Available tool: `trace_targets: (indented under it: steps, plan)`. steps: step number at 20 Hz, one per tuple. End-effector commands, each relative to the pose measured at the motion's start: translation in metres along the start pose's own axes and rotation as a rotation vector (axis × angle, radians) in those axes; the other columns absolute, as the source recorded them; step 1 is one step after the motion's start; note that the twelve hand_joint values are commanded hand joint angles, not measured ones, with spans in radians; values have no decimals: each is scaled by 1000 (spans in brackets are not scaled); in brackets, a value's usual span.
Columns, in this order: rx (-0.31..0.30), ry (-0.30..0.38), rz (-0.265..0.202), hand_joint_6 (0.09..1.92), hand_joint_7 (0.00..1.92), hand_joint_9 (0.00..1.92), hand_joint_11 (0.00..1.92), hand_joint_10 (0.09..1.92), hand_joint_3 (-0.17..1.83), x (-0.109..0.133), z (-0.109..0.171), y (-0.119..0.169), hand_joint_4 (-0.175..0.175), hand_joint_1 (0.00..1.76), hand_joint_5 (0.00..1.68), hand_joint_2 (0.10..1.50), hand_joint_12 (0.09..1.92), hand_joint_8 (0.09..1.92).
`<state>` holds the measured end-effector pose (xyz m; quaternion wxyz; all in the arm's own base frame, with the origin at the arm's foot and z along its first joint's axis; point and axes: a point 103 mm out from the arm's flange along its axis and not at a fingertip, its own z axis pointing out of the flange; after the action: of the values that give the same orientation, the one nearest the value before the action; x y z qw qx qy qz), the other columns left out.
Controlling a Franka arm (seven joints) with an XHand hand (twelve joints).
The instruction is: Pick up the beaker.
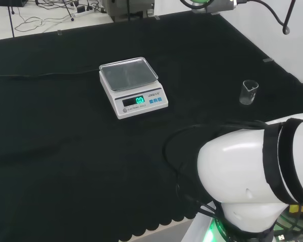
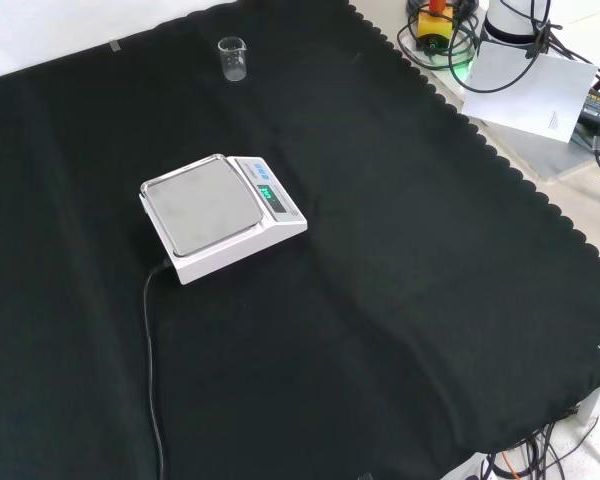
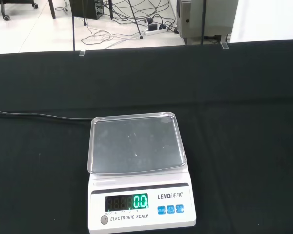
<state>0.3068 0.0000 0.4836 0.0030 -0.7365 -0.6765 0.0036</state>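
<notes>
1. Small clear beaker [image 1: 248, 92] upright on black cloth [image 1: 65, 151], right of centre.
2. White scale [image 1: 133, 87] well left of it, pan bare, display lit.
3. My arm's white link [image 1: 252, 176] lower right.

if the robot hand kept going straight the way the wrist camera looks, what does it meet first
Probably the scale, which sits in the lower middle of the wrist view, its empty pan facing the camera. Depth is unclear. The beaker stands apart, to the scale's right in the head view, off that line.

beaker [image 1: 248, 93] contents unclear, scale cable [image 2: 150, 370] cut off by edge
</notes>
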Motion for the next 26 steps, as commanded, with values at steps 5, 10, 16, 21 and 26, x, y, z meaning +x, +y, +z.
trace_targets:
  steps: [5,10,16,21,26]
  plan:
    - [5,-6,12,368,423,478,32,737,-68,-22,16,8,-19,633,472,1048,1497,624]
    - [35,-18,28,367,419,466,21,755,-72,-53,35,17,-18,631,471,1050,1505,630]
    - [72,12,34,371,419,465,21,760,-76,-89,64,32,-19,633,477,1052,1505,635]
    - [107,44,86,376,420,465,19,764,-79,-119,92,44,-20,633,481,1054,1504,638]
    - [98,108,103,381,421,464,10,766,-83,-147,119,49,-22,635,483,1056,1503,641]
